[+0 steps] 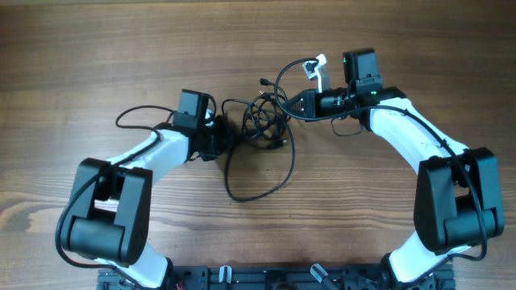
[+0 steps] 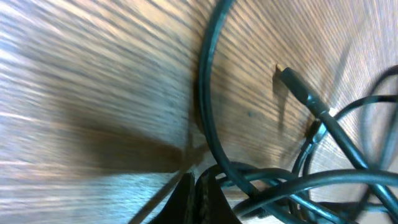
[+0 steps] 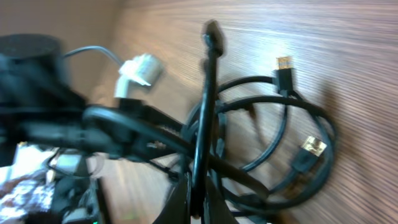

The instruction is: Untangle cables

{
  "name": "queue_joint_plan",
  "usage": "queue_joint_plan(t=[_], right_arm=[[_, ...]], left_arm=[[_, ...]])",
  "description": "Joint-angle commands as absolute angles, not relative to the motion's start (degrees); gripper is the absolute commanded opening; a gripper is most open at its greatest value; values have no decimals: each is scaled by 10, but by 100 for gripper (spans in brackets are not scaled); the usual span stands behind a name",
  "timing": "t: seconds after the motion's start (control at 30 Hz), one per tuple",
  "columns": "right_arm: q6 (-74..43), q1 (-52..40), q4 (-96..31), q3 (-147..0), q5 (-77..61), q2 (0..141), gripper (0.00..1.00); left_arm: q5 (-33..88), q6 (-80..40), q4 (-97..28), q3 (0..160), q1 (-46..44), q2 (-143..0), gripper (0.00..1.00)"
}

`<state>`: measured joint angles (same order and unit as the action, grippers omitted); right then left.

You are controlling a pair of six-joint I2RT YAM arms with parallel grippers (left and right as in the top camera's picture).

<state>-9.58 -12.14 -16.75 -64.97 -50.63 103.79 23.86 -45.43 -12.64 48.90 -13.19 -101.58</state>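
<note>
The cables point(image 1: 262, 121) lie as a tight black knot on the wooden table point(image 1: 242, 32), directly between my two tools, with my left gripper point(image 1: 226, 137) just beside the knot on one side and my right gripper point(image 1: 292, 103) at its other edge. From the knot one wide loop point(image 1: 260, 190) runs out over the table toward my base and curves back in. Through my right wrist camera, my right gripper point(image 3: 193, 202) has its fingers pressed together on a black cord point(image 3: 208, 112). The cord rises straight away from the fingertips and ends in a dark plug tip beyond them. Past that cord the coils spread flat on the wood, and a gold-tipped plug point(image 3: 284, 64) and a second metal plug point(image 3: 313, 147) lie on the far side of the coils from me. A white plug point(image 3: 140, 68) sits off to the other side, near the dark body of my left arm. Through my left wrist camera, only a dark, blurred sliver of my left gripper point(image 2: 199, 193) shows at the bottom edge. Strands cross right at its tips and one cable arcs away ahead of it. Those fingers are closed. A small black plug point(image 2: 297, 86) lies on the wood ahead of that tool, off to one side.
</note>
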Motion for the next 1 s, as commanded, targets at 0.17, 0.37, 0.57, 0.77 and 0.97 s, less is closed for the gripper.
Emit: queue_joint_plan(t=[0.17,0.37,0.57,0.77,0.97], right_arm=[[-168,-101,-227,-669,-203,999,4],[-164,-102,-272,-669,-157,999,31],[-120,-101,-295,-708,-136,952,54],[-35,-119,-345,-722,-257,893,57],[93,-226,-364,-708,-202,945,57]], left_arm=[[216,-421,-140,468,-32,-933,4],[217,-394,-163,468,5,-931,4],[236,-392,-151,468,6,-931,9],[260,-392,-151,468,5,-931,21],[259,-392,-151,468,5,-931,24]])
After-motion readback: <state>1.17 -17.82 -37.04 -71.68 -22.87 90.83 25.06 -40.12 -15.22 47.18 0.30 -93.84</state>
